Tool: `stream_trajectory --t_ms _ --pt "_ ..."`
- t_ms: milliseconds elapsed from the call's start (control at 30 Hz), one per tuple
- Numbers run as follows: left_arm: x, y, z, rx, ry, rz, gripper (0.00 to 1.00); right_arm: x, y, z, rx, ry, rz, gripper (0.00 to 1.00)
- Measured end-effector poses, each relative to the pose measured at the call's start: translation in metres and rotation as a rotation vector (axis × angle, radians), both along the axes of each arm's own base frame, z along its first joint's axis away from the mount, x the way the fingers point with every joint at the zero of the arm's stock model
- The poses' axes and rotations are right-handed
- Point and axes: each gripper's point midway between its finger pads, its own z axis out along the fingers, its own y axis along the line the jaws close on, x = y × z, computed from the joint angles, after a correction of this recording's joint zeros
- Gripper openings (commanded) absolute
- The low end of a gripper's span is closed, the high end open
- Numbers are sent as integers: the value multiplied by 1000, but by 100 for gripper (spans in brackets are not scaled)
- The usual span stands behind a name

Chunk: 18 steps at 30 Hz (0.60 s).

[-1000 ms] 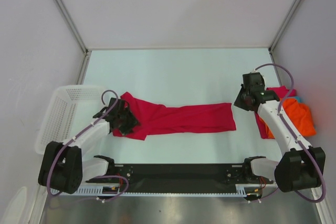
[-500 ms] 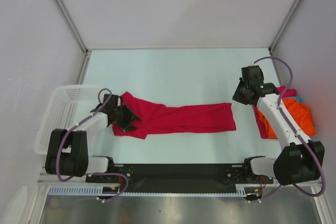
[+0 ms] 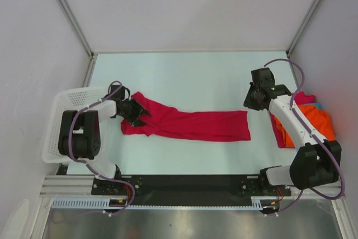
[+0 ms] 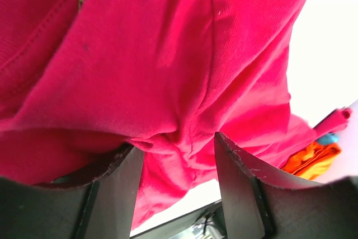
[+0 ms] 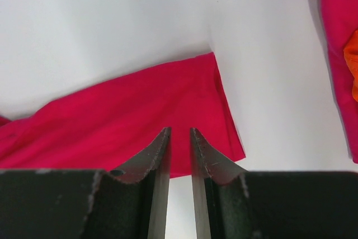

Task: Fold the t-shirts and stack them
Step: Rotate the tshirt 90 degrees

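Leftward, left pincer (image 4: 174, 143) part open at crimson t-shirt (image 3: 196, 124) edge; right pincer (image 5: 179, 130) ajar, empty, above hem.

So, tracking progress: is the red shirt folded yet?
Not neatly folded: the red shirt lies stretched in a long, rumpled strip on the table, bunched at one end.

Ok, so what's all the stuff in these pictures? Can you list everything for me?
crimson red t-shirt: one, red, stretched out across the middle of the table
orange t-shirt: one, orange, in the pile at the right edge
magenta-pink t-shirt: one, pink, same pile, under the orange one
teal t-shirt: one, teal, only a sliver shows in that pile
white lattice basket: one, white, left edge
table: one, pale
left gripper: one, black, part open, at the red shirt's left end
right gripper: one, black, slightly open, empty, above the red shirt's right end
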Motion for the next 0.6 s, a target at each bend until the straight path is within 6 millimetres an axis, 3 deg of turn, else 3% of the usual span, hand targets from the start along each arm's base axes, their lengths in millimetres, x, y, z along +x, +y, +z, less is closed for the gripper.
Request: stream_trajectory --t_ms 367,600 --pt "64 17 14 51 -57 20 59 3 -3 3 -14 -9 -10 25" --pt "119 80 20 157 -105 170 60 3 -3 3 -15 -9 -11 25"
